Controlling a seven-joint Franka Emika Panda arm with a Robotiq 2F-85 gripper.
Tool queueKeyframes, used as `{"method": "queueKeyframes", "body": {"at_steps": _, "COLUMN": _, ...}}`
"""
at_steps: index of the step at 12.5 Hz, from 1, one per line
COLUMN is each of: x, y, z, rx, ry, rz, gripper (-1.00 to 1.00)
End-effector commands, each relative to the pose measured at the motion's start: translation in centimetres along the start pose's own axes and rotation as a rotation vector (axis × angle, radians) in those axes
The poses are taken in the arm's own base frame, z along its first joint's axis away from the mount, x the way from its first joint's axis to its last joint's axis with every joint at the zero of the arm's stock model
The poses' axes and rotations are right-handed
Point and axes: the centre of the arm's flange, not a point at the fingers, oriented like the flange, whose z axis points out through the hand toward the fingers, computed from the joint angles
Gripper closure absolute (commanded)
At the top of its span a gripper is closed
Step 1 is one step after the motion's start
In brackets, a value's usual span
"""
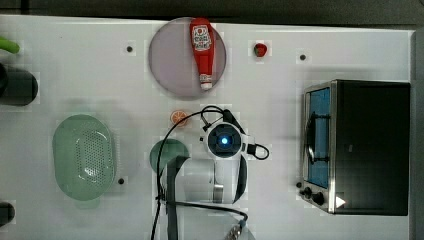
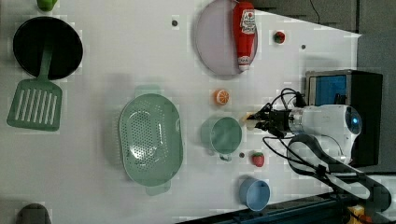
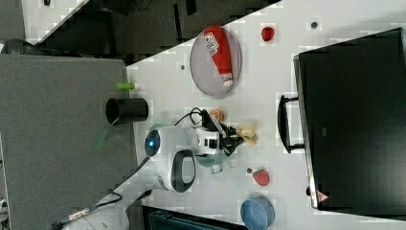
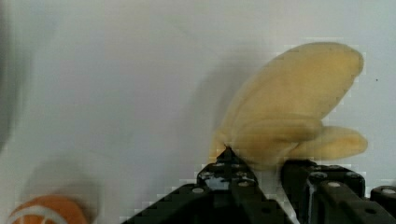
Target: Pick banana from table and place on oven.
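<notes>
The pale yellow banana lies on the white table, its peel strips spread out. My gripper is down over it, the black fingers closed on the banana's near end. In the left view the banana is at the gripper tips, just beside the green cup. In the right view the banana lies between the gripper and the oven door handle. The oven, with its black top and blue glass door, stands at the top view's right.
A ketchup bottle lies on a grey plate. An orange slice and a strawberry are close to the gripper. Another strawberry, a green colander, a blue cup, a black pan and a green spatula stand farther off.
</notes>
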Motion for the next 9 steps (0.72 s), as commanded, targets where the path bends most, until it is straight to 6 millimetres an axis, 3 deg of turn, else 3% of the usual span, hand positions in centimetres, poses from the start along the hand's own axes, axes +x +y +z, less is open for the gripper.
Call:
{"method": "queueKeyframes", "body": {"at_steps": 1, "x": 1.5, "y": -1.4, "z": -8.6, "rx": 0.114, "ry": 0.085, "rz": 0.02, "gripper": 0.56}}
{"method": "queueKeyframes", "body": {"at_steps": 5, "x": 1.4, "y": -2.0, "z": -21.6, "rx": 0.076, "ry": 0.05, "rz": 0.01, "gripper": 0.57}}
{"method": "queueKeyframes", "body": {"at_steps": 9, "x": 2.9, "y": -0.6, "z": -34.0, "rx": 0.053, "ry": 0.023, "rz": 0.047, "gripper": 0.57}}
